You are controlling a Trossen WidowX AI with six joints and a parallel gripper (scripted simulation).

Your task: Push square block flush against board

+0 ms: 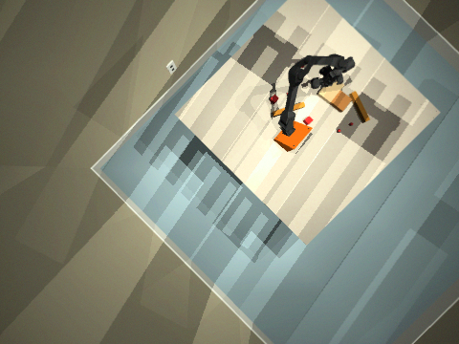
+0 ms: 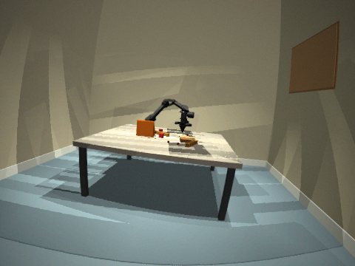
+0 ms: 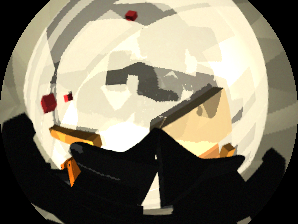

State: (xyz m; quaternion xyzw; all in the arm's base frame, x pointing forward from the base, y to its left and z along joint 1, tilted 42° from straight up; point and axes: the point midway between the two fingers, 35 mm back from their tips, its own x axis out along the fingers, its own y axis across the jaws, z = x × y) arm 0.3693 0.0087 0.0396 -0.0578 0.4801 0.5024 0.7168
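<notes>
Well, the black gripper [image 1: 328, 79] [image 2: 182, 130] [image 3: 156, 131] points down beside the square block, its tapered fingers together with nothing between them. The block [image 1: 335, 96] [image 2: 187, 139] [image 3: 200, 122] looks like a flat, straight-edged slab, pale cream where light strikes its top and warm orange where shade crosses it, with a darker side. Near one corner lies the board [image 1: 360, 107] [image 2: 191, 142] [image 3: 228, 150], a long, narrow orange-brown bar, set at an angle to the block; whether their corners touch I cannot tell, but no whole side lies flush.

A second slim orange bar [image 1: 295, 108] [image 2: 164, 133] [image 3: 75, 136] rests well apart from them, towards the smooth orange box [image 1: 294, 137] [image 2: 145, 128] at the foot of the jointed black arm [image 1: 293, 96] [image 2: 159, 110]. Small red pieces [image 1: 308, 120] [image 2: 161, 135] [image 3: 48, 103], some plainly cubic, dot the pale tabletop [image 1: 287, 191] [image 2: 122, 142], which is crossed by hard-edged, stripy shadows.
</notes>
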